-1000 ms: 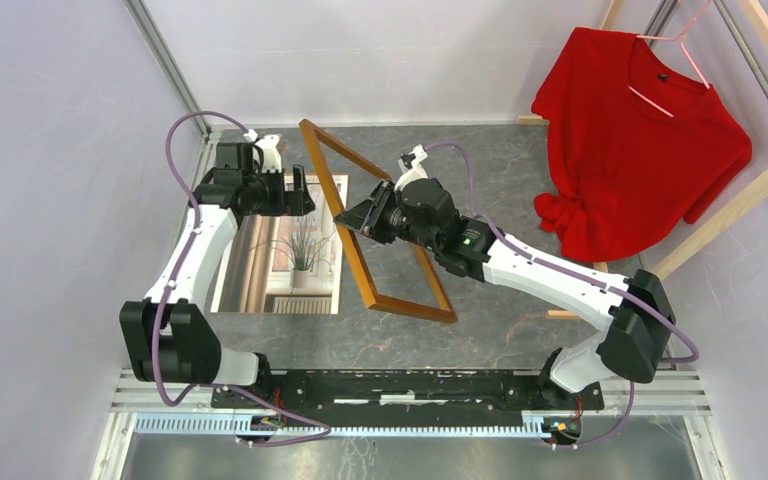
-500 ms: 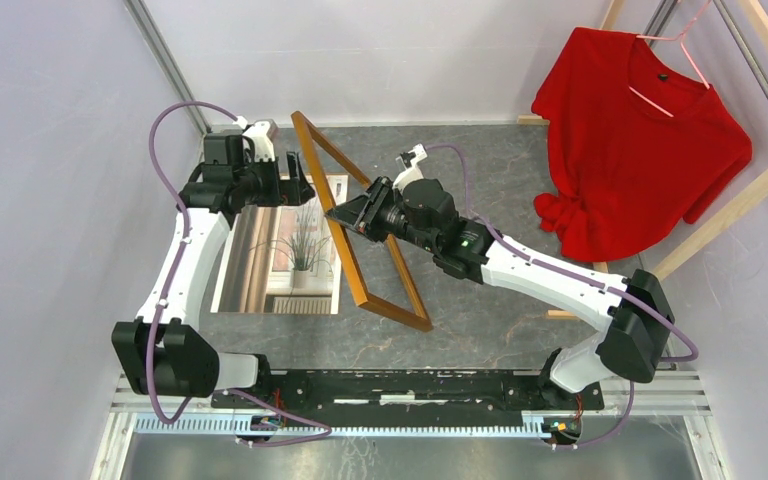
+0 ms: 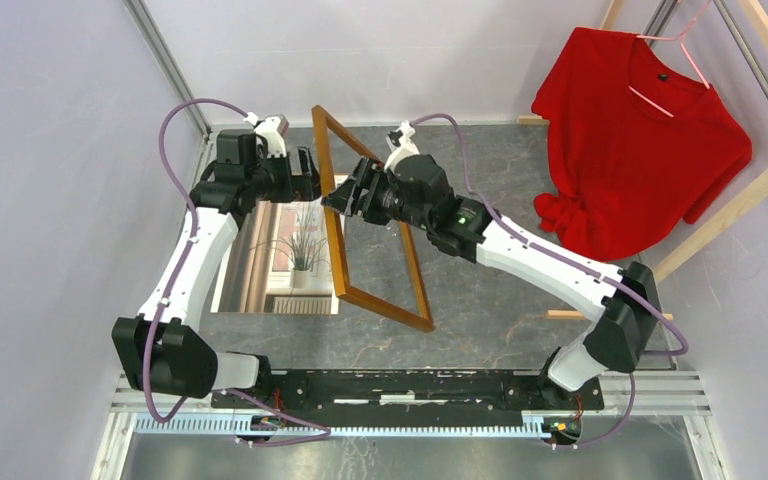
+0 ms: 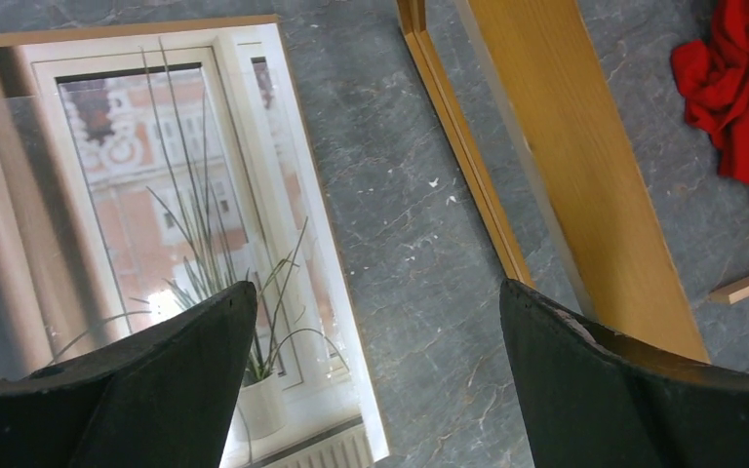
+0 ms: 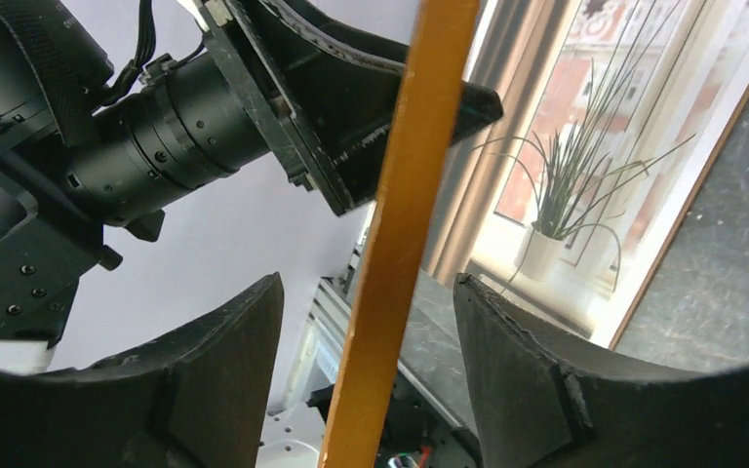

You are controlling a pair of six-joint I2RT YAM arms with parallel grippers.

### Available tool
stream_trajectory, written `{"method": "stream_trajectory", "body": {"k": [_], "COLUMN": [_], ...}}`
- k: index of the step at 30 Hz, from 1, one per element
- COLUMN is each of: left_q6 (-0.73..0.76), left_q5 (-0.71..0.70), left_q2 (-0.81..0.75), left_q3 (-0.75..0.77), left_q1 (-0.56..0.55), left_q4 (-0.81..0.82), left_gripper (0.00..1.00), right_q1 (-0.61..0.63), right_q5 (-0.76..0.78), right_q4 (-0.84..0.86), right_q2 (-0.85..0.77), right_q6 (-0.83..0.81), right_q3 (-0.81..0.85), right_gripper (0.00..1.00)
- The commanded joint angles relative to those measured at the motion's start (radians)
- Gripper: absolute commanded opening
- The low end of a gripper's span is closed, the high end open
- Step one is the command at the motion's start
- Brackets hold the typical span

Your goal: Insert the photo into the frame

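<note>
On the left side of the grey worktop (image 3: 500, 290) the photo (image 3: 290, 255) lies flat and face up, its plant and window showing. It looks like thin paper: light, limp and easy to crease. With no lip to get under, I judge an edge or corner to be the only fair place to take it, pinched gently.

Just to its right stands the frame (image 3: 385, 308), tipped up on edge. Its right long rail is lower and its left long rail is raised, so it leans over the photo's right margin. The thin wooden rails look stiff and light. A long rail, taken near its middle, should carry the frame without twisting, though so narrow a rail could pivot in a loose hold.

The right gripper (image 5: 369, 292) reaches in from the right with its arm stretched high above the worktop. Its jaws stand apart on either side of the frame's left long rail, with a gap showing on each side, so nothing is clamped and the frame may topple.

The left gripper (image 4: 378, 288) hangs above the photo's right edge, pointing to the right and slantwise down, spread wide and holding nothing.
</note>
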Motion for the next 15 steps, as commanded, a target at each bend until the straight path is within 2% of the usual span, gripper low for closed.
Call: {"method": "stream_trajectory", "body": {"k": [1, 8, 13, 15], "left_q6": [-0.084, -0.167, -0.201, -0.214], "left_q5": [-0.038, -0.078, -0.048, -0.019], "left_q2": [0.014, 0.026, 0.043, 0.042], "left_q3": [0.037, -0.019, -0.047, -0.058], "left_q1": [-0.042, -0.103, -0.138, -0.15], "left_q4": [0.095, 0.212, 0.274, 0.301], "left_gripper": [1.0, 1.0, 1.0, 1.0], "right_q1": [-0.017, -0.029, -0.029, -0.032], "right_q5": [-0.055, -0.148, -0.172, -0.179], "right_q4": [-0.171, -0.239, -0.176, -0.142], "right_q2": [0.063, 0.128, 0.13, 0.127], "right_q6": [-0.168, -0.22, -0.182, -0.165], "right_q3": [0.167, 0.201, 0.153, 0.133], "right_gripper": [0.72, 0.73, 0.72, 0.67]}}
